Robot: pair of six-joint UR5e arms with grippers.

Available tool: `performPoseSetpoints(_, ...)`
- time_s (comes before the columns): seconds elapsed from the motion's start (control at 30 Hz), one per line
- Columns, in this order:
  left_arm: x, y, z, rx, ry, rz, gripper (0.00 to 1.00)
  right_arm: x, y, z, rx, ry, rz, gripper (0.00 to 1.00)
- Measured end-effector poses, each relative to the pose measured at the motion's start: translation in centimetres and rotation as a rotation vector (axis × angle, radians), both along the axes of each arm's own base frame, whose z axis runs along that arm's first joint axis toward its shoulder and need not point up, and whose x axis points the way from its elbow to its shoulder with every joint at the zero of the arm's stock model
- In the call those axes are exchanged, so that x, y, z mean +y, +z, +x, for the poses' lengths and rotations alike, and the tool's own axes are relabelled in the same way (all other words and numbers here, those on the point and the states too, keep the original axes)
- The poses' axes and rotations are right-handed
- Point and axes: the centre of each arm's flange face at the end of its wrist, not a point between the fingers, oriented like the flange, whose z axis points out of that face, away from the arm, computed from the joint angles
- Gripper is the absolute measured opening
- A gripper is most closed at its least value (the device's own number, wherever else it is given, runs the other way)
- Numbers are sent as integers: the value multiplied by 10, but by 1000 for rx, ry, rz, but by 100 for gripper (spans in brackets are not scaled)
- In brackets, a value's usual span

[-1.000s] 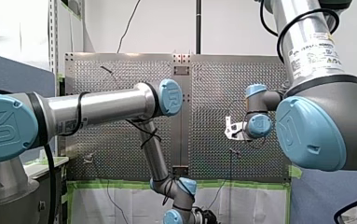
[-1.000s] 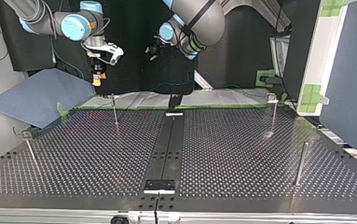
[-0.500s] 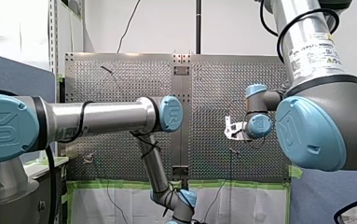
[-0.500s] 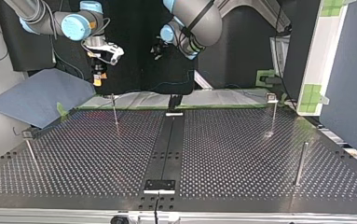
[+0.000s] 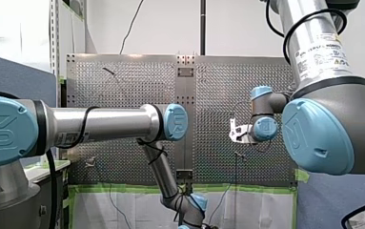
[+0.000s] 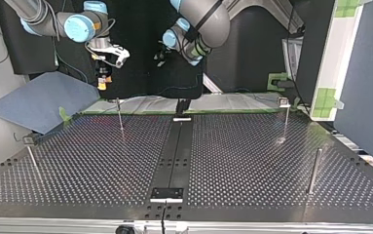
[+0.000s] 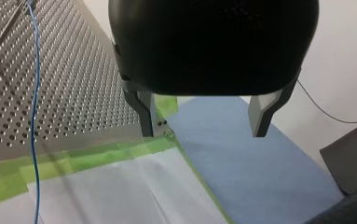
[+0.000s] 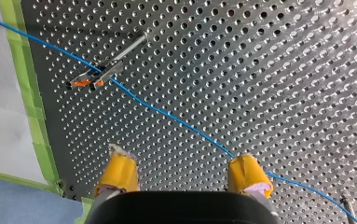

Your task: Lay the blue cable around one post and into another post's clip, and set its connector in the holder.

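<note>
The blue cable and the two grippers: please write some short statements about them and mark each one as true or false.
1. In the right wrist view, the blue cable crosses a post at its clip end. True.
2. My right gripper is open, with nothing between its yellow pads. True.
3. My left gripper is shut on the blue cable. False: it is open and holds nothing; in the left wrist view the cable lies beside it, apart from its fingers.
4. The tape along the edge of the table is red. False: it is green.
</note>
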Motion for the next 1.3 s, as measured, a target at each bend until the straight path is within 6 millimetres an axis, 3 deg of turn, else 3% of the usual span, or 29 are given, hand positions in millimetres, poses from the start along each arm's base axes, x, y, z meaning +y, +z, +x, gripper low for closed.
performPoseSetpoints(0.43, -30, 33, 52, -120, 64, -75, 100, 0, 0, 1, -6, 2, 3, 98)
performPoseSetpoints(1.3, -111, 120, 113, -321, 160, -420, 100, -1, -3, -7, -20, -17, 28, 98)
